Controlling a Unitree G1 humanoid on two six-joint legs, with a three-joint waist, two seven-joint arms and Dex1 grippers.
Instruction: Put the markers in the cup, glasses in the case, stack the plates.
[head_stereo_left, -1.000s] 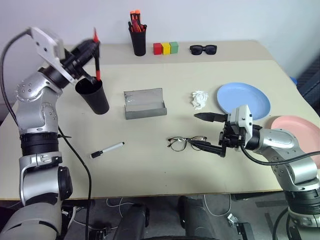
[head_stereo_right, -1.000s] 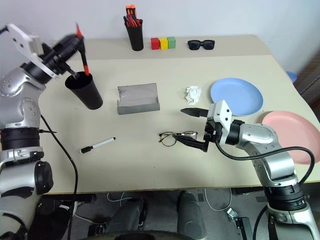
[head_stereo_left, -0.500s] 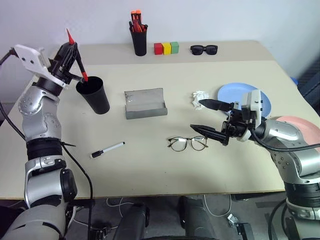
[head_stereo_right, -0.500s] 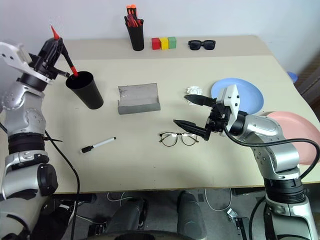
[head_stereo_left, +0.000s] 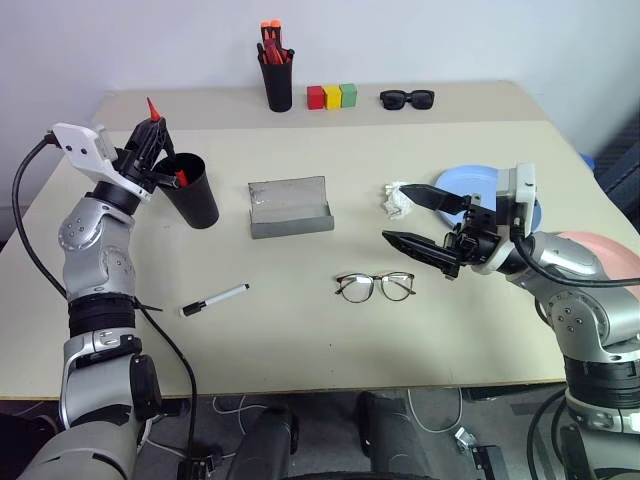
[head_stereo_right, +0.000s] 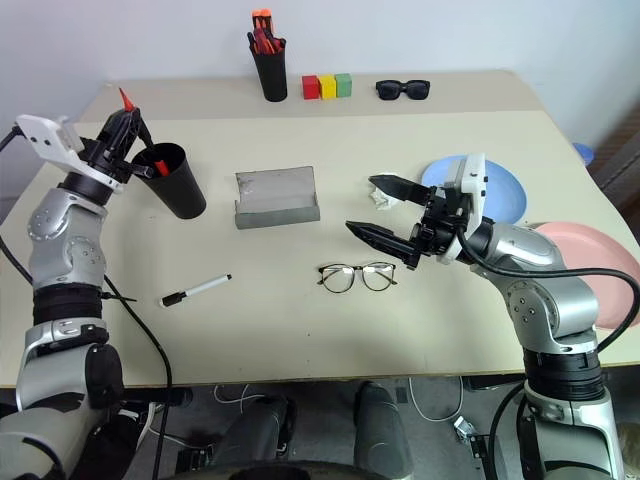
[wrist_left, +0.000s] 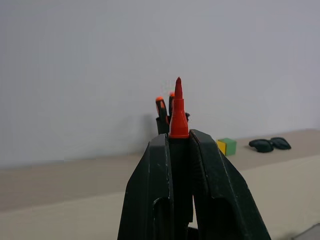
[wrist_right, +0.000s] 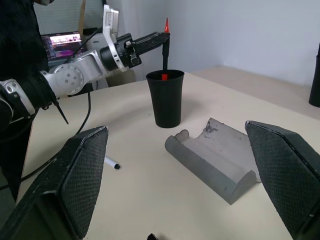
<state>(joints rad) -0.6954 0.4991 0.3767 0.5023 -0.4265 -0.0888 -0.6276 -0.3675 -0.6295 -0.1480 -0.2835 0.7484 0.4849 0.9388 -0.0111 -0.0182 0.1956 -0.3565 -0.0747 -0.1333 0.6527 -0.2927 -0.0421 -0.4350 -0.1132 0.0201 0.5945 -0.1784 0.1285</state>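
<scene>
My left gripper (head_stereo_left: 155, 130) is shut on the red and black marker (wrist_left: 178, 115). The marker leans with its lower end inside the black cup (head_stereo_left: 192, 198) and its red tip pointing up. The white marker (head_stereo_left: 215, 299) lies on the table in front of the cup. The wire-framed glasses (head_stereo_left: 375, 287) lie flat in the middle, in front of the open grey case (head_stereo_left: 290, 207). My right gripper (head_stereo_left: 392, 212) hangs open and empty above the table, just right of the glasses. The blue plate (head_stereo_right: 505, 190) and the pink plate (head_stereo_right: 590, 255) lie apart at the right.
A crumpled white tissue (head_stereo_left: 398, 200) lies between the case and the blue plate. At the back stand a black pen holder (head_stereo_left: 277, 80) with orange-capped pens, three coloured blocks (head_stereo_left: 332, 96) and black sunglasses (head_stereo_left: 406, 98).
My left gripper has come down and to the left with the marker, whose lower end now sits deeper in the cup. My right gripper has risen off the glasses, still open.
</scene>
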